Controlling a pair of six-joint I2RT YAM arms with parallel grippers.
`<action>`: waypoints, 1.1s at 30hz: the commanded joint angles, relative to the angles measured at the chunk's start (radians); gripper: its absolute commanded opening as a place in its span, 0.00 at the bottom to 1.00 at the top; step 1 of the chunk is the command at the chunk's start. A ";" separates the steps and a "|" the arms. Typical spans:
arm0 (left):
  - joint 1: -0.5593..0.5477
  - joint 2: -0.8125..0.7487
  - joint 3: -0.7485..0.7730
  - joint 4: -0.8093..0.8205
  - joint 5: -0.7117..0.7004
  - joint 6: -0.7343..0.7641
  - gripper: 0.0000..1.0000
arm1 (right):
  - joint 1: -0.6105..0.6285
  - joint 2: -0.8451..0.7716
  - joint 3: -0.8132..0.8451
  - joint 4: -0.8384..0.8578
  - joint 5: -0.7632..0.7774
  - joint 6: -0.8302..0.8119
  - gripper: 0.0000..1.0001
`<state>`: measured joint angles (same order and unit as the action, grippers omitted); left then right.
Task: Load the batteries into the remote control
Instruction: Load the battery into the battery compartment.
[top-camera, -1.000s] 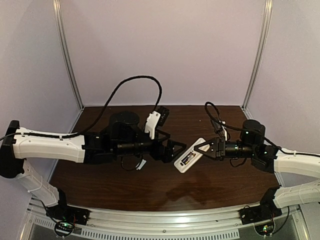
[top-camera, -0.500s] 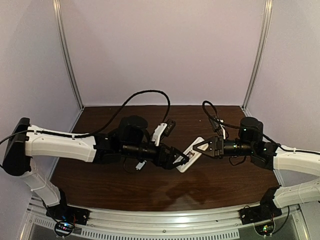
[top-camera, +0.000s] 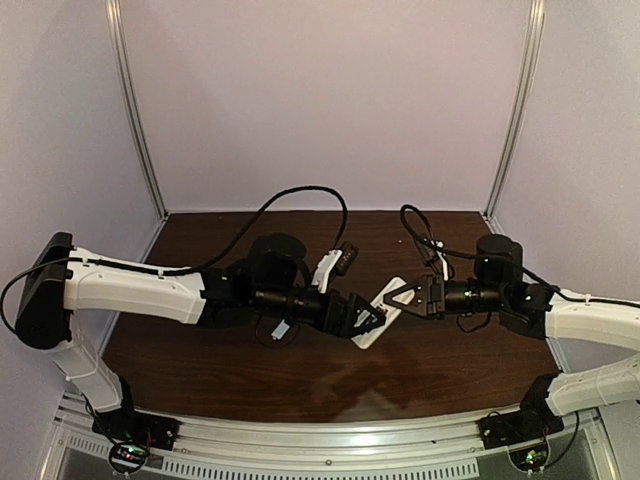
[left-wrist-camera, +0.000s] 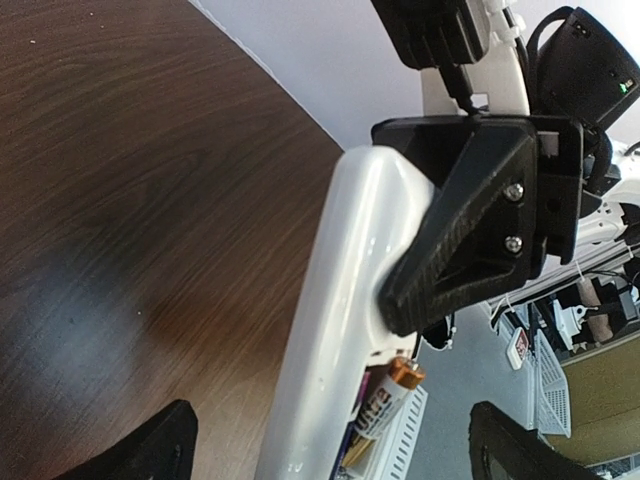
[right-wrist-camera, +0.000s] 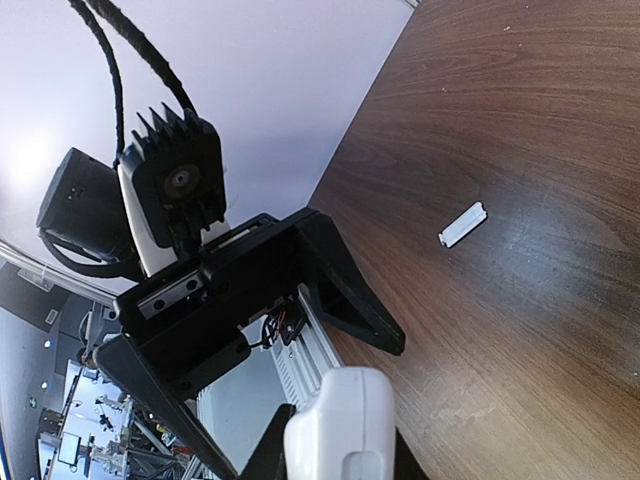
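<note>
The white remote control (left-wrist-camera: 340, 330) hangs above the table, its battery recess open. A gold-ended battery (left-wrist-camera: 392, 396) lies in the recess, its end standing out a little. A purple battery (left-wrist-camera: 352, 442) shows beside it, mostly hidden. My right gripper (top-camera: 402, 298) is shut on one end of the remote (right-wrist-camera: 340, 425); its black finger (left-wrist-camera: 470, 230) presses the shell. My left gripper (left-wrist-camera: 330, 452) is open, with its fingertips (left-wrist-camera: 150, 455) on either side of the remote's other end. In the top view the grippers meet at mid-table around the remote (top-camera: 388, 294).
A thin white cover strip (right-wrist-camera: 461, 224) lies flat on the dark wooden table (right-wrist-camera: 520, 120). Purple walls close in the back and sides. The arm cables (top-camera: 300, 195) loop above the back of the table.
My left arm has reached right, and its open jaws now straddle the remote's free end. My right gripper has stayed almost still, still holding the remote.
</note>
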<state>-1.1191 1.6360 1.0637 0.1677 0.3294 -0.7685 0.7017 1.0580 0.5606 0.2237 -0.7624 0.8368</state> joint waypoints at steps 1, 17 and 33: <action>0.002 0.018 0.027 0.061 0.019 -0.032 0.96 | 0.011 0.002 0.043 -0.006 0.001 -0.027 0.00; 0.016 0.036 0.031 0.079 0.032 -0.066 0.83 | 0.025 -0.001 0.051 -0.026 0.009 -0.050 0.00; 0.025 0.065 0.004 0.124 0.081 -0.120 0.76 | 0.032 -0.012 0.059 -0.036 0.015 -0.078 0.00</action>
<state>-1.1099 1.6836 1.0863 0.2161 0.3695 -0.8513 0.7273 1.0622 0.5869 0.1719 -0.7609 0.7803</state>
